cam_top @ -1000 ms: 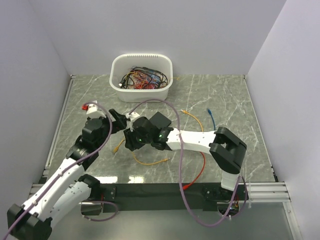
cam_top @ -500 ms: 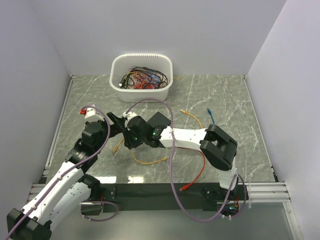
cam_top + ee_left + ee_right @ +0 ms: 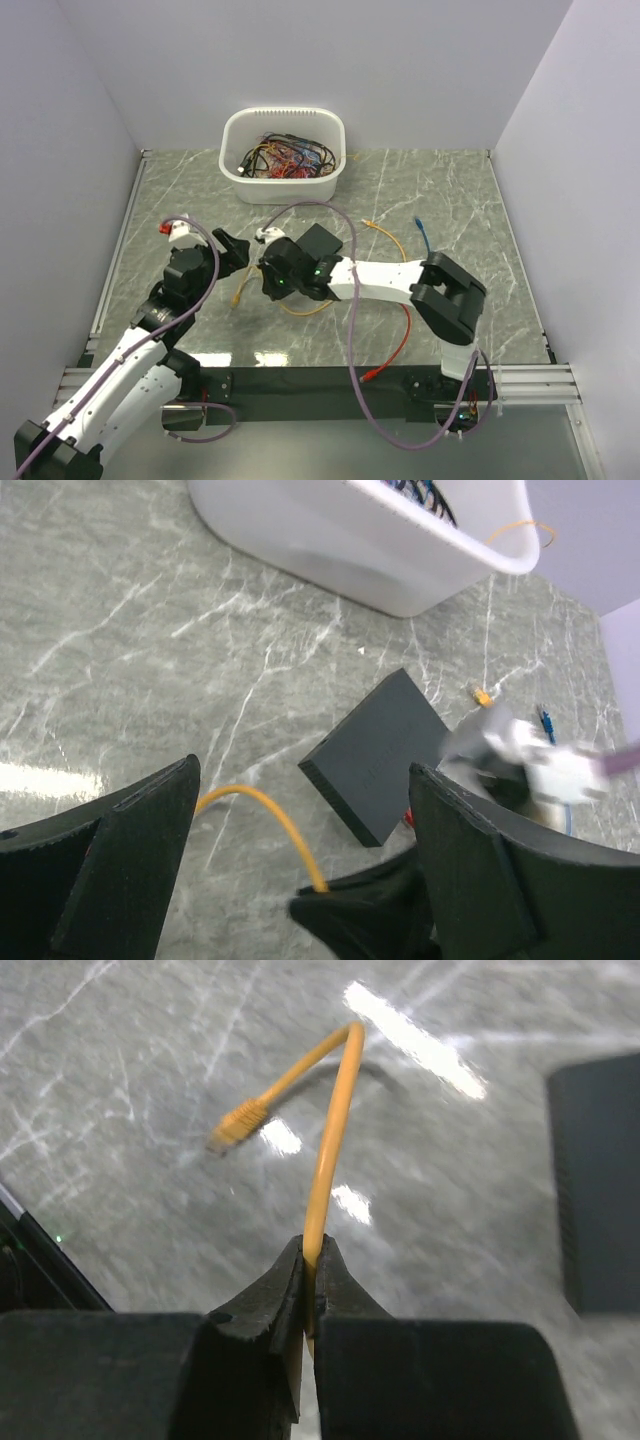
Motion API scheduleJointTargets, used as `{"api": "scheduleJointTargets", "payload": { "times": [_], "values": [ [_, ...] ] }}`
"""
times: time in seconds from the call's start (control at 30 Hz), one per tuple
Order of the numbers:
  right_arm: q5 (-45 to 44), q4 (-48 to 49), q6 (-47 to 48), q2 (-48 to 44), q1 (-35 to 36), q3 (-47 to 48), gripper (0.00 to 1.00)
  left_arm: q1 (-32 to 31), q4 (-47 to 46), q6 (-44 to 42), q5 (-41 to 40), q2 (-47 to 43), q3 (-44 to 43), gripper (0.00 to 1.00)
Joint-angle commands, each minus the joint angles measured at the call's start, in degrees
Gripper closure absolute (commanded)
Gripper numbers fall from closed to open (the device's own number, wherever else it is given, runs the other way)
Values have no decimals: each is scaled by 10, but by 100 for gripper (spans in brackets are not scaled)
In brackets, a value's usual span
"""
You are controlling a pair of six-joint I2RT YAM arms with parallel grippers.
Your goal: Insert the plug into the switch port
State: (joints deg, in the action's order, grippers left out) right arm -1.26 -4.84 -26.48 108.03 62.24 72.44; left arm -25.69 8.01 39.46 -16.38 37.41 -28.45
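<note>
- Grey marble table [image 3: 450, 200] lay under both your arms, with white walls around it.
- Your right gripper [image 3: 308, 1260] was pinched tight on the yellow cable [image 3: 330, 1150], which came out right between its tips.
- Ahead of those tips the yellow cable bent over to the left and ended in the plug [image 3: 238, 1120], so the plug was out past the jaws, not in them.
- Off to that gripper's right side lay the black box [image 3: 600, 1180], apart from the plug.
- Your left gripper [image 3: 303, 780] stood wide and held nothing, and the black box lay just ahead of its two fingers.
- You could not make out the switch port on the black box.
- Far past both grippers sat the white tub [image 3: 280, 187], full of cables.
</note>
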Motion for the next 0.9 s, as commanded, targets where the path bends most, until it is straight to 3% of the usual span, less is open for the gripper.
{"api": "scheduleJointTargets", "payload": {
  "times": [0.0, 0.2, 0.43, 0.6, 0.87],
  "values": [
    [-38, 31, 6, -82, -4, -29, 100, 1, -19, 19, 11, -10, 16, 10],
    [-81, 30, 2, -221, -11, -96, 100, 1, -54, 38, 62, -65, 56, 12],
    [-115, -16, 18, -303, -28, -95, 100, 1, -135, 19, 157, -131, 116, 28],
    [-118, -21, 21, -341, -34, -100, 100, 1, -194, 10, 223, -129, 144, 29],
    [-117, -25, 22, -354, -33, -106, 100, 0, -251, 6, 254, -81, 155, 34]
  ]
}}
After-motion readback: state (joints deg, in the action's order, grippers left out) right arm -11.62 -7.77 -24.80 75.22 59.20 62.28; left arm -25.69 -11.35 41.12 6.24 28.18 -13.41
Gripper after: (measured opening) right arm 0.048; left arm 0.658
